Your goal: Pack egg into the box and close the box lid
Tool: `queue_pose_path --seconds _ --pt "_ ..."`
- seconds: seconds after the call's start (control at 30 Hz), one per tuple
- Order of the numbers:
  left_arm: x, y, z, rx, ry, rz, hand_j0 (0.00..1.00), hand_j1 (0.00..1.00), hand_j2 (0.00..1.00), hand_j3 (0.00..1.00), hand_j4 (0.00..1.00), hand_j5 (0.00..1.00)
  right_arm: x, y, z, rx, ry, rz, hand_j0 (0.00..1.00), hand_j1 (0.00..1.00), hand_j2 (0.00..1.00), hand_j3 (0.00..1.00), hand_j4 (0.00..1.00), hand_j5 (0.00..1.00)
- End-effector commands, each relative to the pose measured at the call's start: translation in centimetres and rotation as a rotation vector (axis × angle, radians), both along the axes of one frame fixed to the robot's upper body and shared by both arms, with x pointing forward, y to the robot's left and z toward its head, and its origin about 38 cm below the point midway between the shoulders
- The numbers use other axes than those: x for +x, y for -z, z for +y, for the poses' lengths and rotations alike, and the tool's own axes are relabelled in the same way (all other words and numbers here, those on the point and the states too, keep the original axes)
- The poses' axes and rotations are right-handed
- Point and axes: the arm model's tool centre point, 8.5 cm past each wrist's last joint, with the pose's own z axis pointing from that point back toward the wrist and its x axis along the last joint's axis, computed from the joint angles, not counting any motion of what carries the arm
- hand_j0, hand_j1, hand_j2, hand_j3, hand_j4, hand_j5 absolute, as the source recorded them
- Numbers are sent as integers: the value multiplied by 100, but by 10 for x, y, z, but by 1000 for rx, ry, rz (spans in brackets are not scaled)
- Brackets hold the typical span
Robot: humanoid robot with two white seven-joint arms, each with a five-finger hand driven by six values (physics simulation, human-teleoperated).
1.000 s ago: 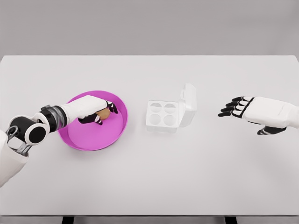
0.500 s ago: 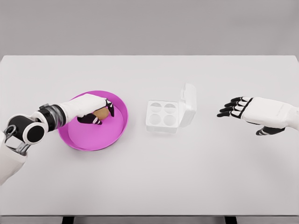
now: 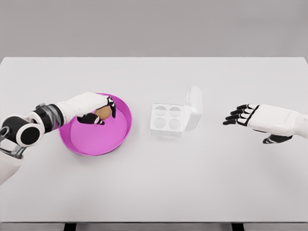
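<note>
Left robot hand [image 3: 94, 109] is over the pink dish [image 3: 96, 142], fingers curled round the brown egg [image 3: 102, 112]; egg sits w/in the grip, only partly visible between palm and black fingertips. Can't tell if egg is clear of the dish floor. Dish lies on the white bench [image 3: 154, 183], left of centre. Egg box [image 3: 168, 118] is to the right of the dish, close but not touching, lid [image 3: 194, 107] standing up on its right side, 4 cups showing, all vacant. Right robot hand [image 3: 250, 117] hovers well right of the box, fingers spread, holding nothing, pointing toward the box.
</note>
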Motion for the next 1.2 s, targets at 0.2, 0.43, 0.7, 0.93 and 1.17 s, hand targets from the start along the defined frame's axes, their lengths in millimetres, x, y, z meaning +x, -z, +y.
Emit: queue_pose_path --seconds 0.2,0.43,0.7,0.93,1.17 --pt "1 -18 -1 -67 16 -15 38 38 38 38 38 38 0 0 1 6 1 1 100 100 100 100 100 100" --pt "2 -25 -8 -94 39 -28 38 38 38 38 38 38 0 -1 0 4 1 1 100 100 100 100 100 100" --pt "3 -37 -21 -133 109 -63 38 38 38 38 38 38 -1 0 1 4 0 2 100 100 100 100 100 100" --pt "3 -39 -42 -185 137 -69 38 38 38 38 38 38 0 0 1 6 1 3 100 100 100 100 100 100" --pt "2 -40 -61 -229 162 -69 39 39 39 39 39 39 -1 1 1 5 0 6 100 100 100 100 100 100"
